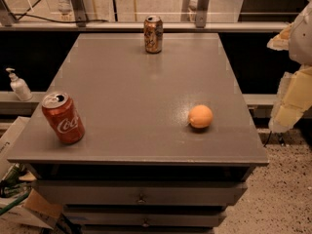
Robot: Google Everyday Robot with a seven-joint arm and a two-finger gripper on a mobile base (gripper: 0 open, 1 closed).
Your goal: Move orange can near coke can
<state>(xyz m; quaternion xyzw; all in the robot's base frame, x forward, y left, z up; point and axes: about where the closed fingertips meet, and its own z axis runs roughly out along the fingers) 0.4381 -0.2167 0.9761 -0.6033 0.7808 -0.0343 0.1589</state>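
Observation:
The orange can, orange-brown with pale markings and a silver top, stands upright at the far edge of the grey table, near the middle. The coke can, red with white script, stands at the near left corner and looks slightly tilted. My gripper shows as pale cream parts at the right edge of the camera view, off the table's right side and above the floor. It is far from both cans and holds nothing that I can see.
A round orange fruit lies on the table at the near right. A white pump bottle stands on a ledge to the left. Drawers sit under the tabletop. A railing and glass run behind the table.

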